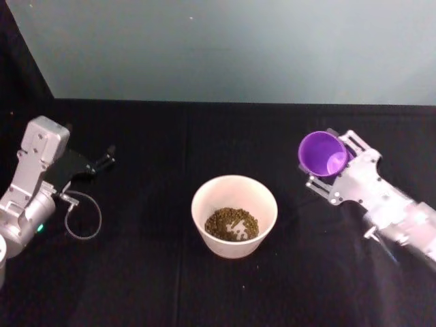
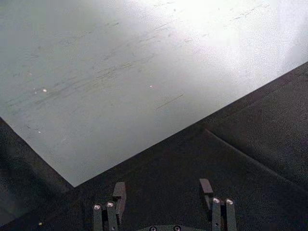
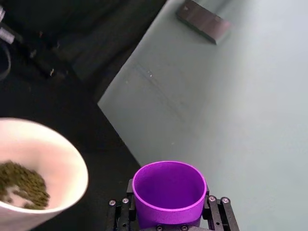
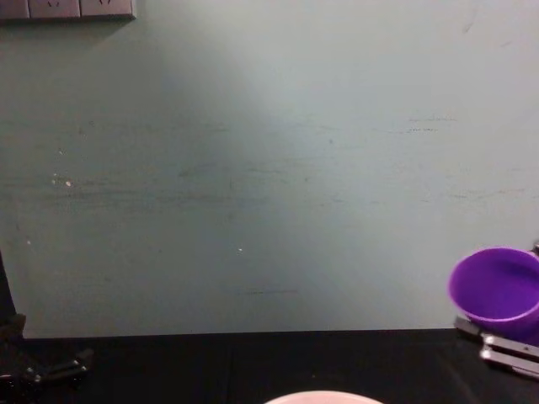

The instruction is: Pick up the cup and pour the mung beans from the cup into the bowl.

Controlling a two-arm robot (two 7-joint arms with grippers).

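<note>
Black cloth (image 1: 136, 272) covers the table, and a pale grey-green wall (image 1: 231, 48) stands behind it.

Left side: the left gripper (image 1: 109, 157) rests at the table's left edge, well apart from the bowl. The left wrist view shows its fingers (image 2: 119, 191) spread wide with nothing between them, pointed toward the line where cloth meets wall; the head view shows it only as a small dark shape with a looped cable (image 1: 83, 219) beside the arm.

Centre: the bowl (image 1: 235, 194) sits upright on the cloth. The head view looks straight into it and shows the mung beans (image 1: 232, 224) heaped at its bottom. The chest view catches just a sliver of the pale rim (image 4: 324, 396) at its lower edge, with no contents visible. The right wrist view shows the bowl's flared wall (image 3: 57, 168) and part of the beans (image 3: 21, 185).

Right side: the right gripper (image 1: 332, 178) is closed on the cup (image 1: 323, 154), held clear of the table to the right of the bowl and apart from it. In the head view the cup is tilted, its long axis slanting away from the gripper with the mouth facing up and toward the left rear. The right wrist view looks into the cup (image 3: 168, 191) and shows its purple interior bare. The chest view shows the cup (image 4: 497, 286) raised above the table with its mouth turned leftward.
</note>
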